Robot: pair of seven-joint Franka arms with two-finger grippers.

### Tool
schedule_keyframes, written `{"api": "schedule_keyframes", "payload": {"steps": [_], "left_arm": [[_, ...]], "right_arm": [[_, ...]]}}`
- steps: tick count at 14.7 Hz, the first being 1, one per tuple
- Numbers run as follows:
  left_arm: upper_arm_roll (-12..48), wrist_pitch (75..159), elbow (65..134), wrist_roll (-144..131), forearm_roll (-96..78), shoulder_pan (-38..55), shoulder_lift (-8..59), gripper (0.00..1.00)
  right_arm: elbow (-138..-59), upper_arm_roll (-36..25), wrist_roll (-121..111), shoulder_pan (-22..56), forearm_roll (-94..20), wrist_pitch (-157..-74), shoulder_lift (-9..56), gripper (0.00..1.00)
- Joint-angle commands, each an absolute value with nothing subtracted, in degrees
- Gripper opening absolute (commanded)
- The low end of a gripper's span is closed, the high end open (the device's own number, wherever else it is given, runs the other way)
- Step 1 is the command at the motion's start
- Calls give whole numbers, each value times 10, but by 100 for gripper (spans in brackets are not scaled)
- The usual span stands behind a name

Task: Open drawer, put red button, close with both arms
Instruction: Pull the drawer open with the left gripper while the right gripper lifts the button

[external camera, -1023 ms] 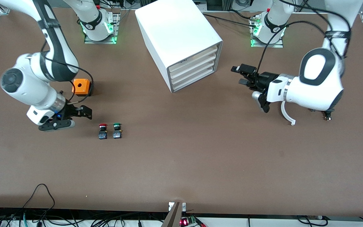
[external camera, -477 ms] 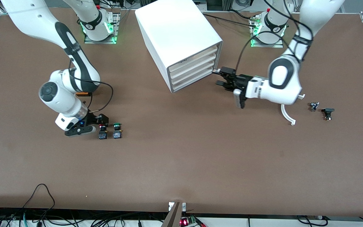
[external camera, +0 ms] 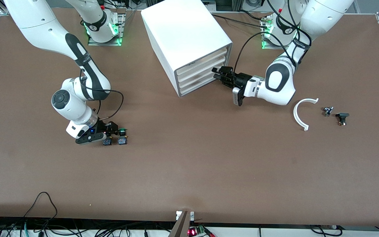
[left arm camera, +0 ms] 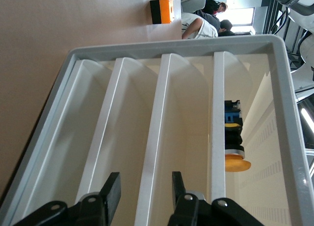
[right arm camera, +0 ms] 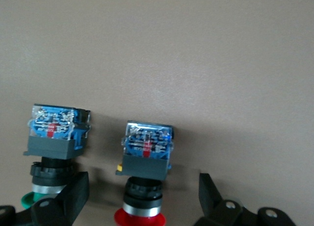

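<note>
right pincer open astride red button | green button beside | left pincer open at drawer

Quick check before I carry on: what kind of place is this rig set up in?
Probably a robotics lab bench: two arms bolted to a brown table, with loose cables along its edge nearest the front camera, and test props laid out, namely a white drawer cabinet and a red button.

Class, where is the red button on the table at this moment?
The red button stands on the table toward the right arm's end, beside the green button, between the open jaws of the right gripper; the front view largely hides it under that gripper.
</note>
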State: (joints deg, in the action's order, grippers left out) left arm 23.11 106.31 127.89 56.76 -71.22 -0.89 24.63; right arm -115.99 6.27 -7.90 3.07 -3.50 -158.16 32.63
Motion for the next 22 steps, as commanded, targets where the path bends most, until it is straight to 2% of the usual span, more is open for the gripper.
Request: {"api": "schedule_keyframes", "payload": {"steps": [1, 2, 3, 4, 6, 7, 9, 10, 11, 14, 17, 22], "left_arm": [[240, 1066, 1303, 585, -732, -14, 242, 49], [240, 1062, 1307, 585, -732, -13, 243, 48], [244, 1063, 1310, 585, -733, -8, 243, 48], [248, 1063, 1311, 585, -733, -5, 243, 45], [249, 1063, 1317, 585, -734, -5, 243, 36], [249, 1063, 1319, 585, -734, -4, 243, 25], [251, 1064, 1320, 585, -734, 3, 243, 21], [251, 1065, 1320, 585, -734, 4, 243, 13], [251, 1065, 1320, 585, -734, 3, 243, 1], [250, 1063, 1312, 584, -732, -7, 243, 0], [244, 1063, 1288, 577, -713, -31, 246, 0], [242, 1063, 1225, 575, -636, -85, 289, 0]], "right_arm": [[-1155, 63, -97, 27, -43, -1585, 327, 82], [-1155, 63, -97, 29, -42, -1585, 327, 69], [-1155, 63, -95, 29, -43, -1585, 327, 48], [-1155, 63, -92, 29, -43, -1585, 327, 32], [-1155, 63, -87, 30, -43, -1585, 328, 7], [-1154, 63, -85, 30, -44, -1585, 327, 0], [-1149, 64, -71, 26, -46, -1583, 327, 0], [-1146, 64, -62, 27, -46, -1581, 327, 0], [-1142, 64, -51, 32, -46, -1574, 326, 0], [-1097, 65, -12, 34, -46, -1477, 321, 0], [-1023, 67, 61, 35, -45, -1342, 317, 0], [-916, 68, 271, 71, -46, -1184, 309, 0]]}}
